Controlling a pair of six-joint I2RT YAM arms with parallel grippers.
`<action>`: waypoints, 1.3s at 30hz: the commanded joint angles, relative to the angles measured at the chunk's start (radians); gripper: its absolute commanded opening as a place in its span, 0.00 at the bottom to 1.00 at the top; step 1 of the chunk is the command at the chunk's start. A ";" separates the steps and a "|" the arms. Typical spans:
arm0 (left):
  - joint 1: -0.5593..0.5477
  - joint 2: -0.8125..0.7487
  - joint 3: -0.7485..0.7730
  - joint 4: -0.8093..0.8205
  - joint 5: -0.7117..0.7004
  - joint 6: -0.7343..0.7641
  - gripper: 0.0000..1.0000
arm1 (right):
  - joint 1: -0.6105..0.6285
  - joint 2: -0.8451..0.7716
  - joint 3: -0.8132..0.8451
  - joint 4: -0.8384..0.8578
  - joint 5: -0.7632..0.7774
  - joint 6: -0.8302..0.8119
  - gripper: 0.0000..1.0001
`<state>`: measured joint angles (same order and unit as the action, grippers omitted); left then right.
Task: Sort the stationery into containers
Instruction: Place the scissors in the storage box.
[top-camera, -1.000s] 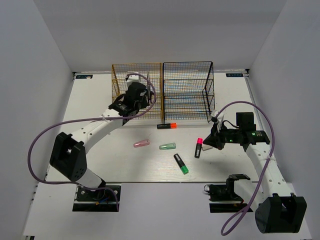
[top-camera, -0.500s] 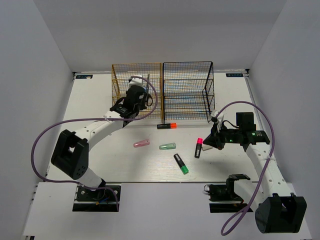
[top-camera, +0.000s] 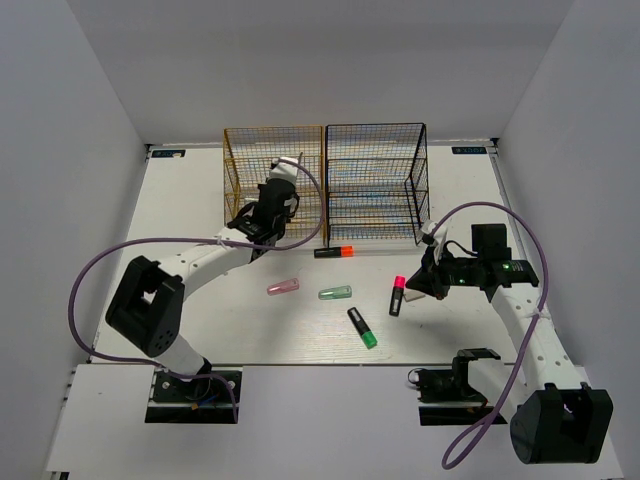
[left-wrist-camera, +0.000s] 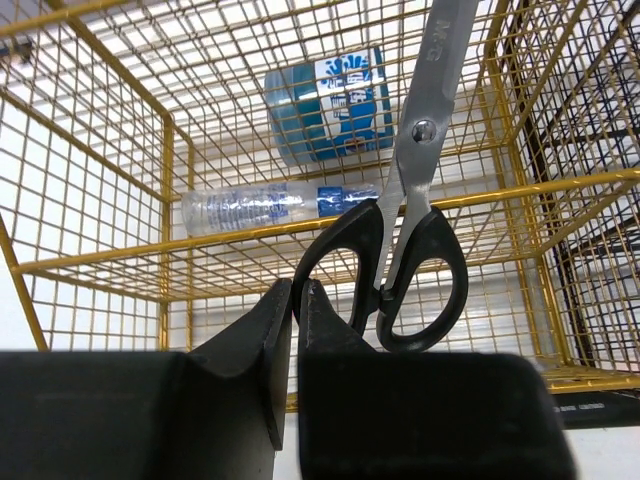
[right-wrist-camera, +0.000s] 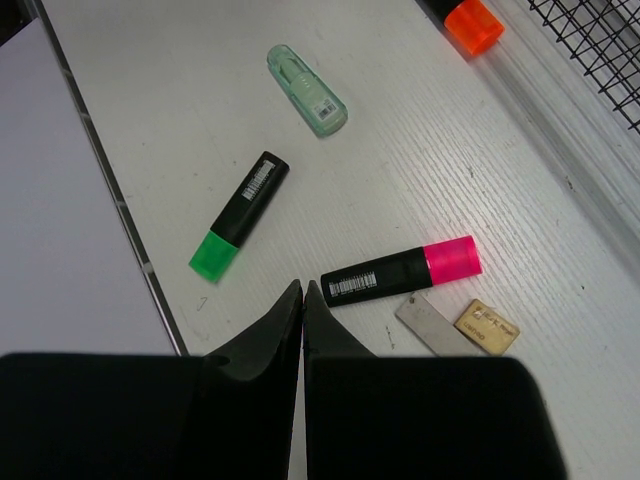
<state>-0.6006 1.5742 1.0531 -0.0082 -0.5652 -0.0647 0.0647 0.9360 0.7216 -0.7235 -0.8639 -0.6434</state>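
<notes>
Left fingers (left-wrist-camera: 289, 306) advanced into gold rack (top-camera: 240, 160) at counter (top-camera: 200, 300) far edge, pinching scissors (left-wrist-camera: 424, 130), right fingers (right-wrist-camera: 291, 306) pressed together, empty.

Table (top-camera: 470, 180): white, grained, centre.
Back wall (top-camera: 320, 60): pale grey, 12 o'clock.
Left wall (top-camera: 60, 150): pale grey, 9 o'clock.
Right wall (top-camera: 590, 150): pale grey, 3 o'clock.
Light: even, soft.

The right gripper (right-wrist-camera: 302, 292) (jaws pressed together) hangs above a pink-capped highlighter (right-wrist-camera: 400, 273), near an eraser (right-wrist-camera: 487, 326) and a green-capped highlighter (right-wrist-camera: 240, 214).
</notes>
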 joint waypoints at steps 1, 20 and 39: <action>-0.022 -0.006 -0.022 0.059 -0.061 0.087 0.10 | -0.005 0.001 -0.002 -0.001 -0.023 -0.018 0.03; -0.024 0.020 -0.077 0.090 -0.111 0.103 0.57 | -0.008 0.004 0.001 -0.008 -0.032 -0.024 0.04; -0.057 -0.454 -0.014 -0.643 0.368 -0.270 0.77 | -0.003 0.105 0.078 -0.189 -0.231 -0.293 0.00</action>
<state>-0.6586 1.2098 1.0660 -0.3962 -0.3733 -0.2115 0.0574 1.0012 0.7429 -0.8078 -0.9730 -0.7597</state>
